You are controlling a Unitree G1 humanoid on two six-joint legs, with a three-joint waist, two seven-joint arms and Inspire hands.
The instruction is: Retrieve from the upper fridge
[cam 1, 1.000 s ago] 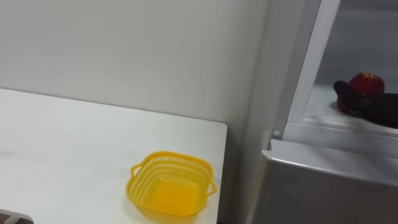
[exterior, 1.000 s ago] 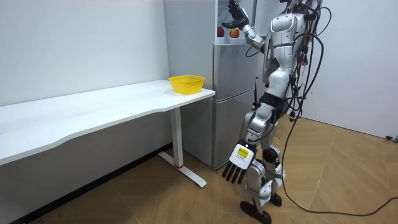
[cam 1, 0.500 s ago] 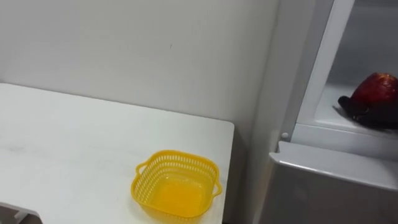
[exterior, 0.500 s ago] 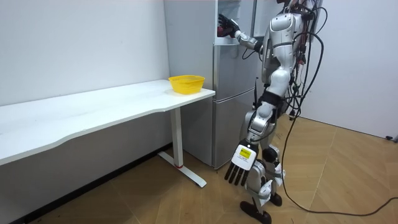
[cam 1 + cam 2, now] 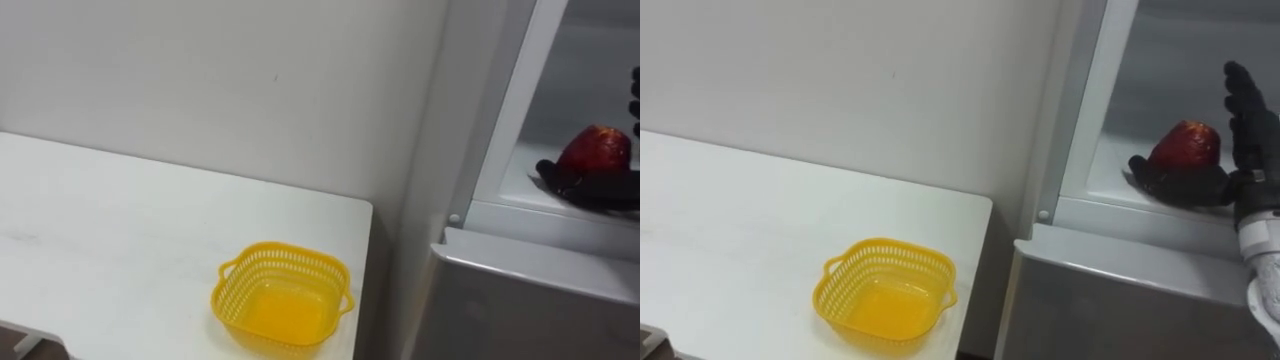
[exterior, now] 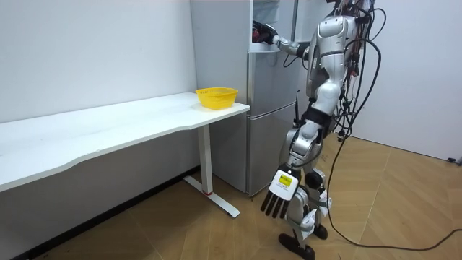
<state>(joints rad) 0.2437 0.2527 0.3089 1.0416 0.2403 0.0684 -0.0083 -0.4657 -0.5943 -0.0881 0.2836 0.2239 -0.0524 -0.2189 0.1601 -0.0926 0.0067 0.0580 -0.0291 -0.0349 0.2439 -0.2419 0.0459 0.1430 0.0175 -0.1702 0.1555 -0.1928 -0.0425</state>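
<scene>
The fingers (image 5: 1240, 100) of the right hand (image 5: 1248, 172) stand straight just right of a round red fruit (image 5: 1185, 148), with the thumb along its near side, not closed on it. The fruit sits on the open upper fridge's shelf (image 5: 1110, 192) and looks firm, smooth and light, so it is probably best cupped around its widest part. To the left, a yellow basket (image 5: 885, 295) sits on the desk (image 5: 740, 220), and the left hand (image 6: 280, 193) hangs open by the leg.
</scene>
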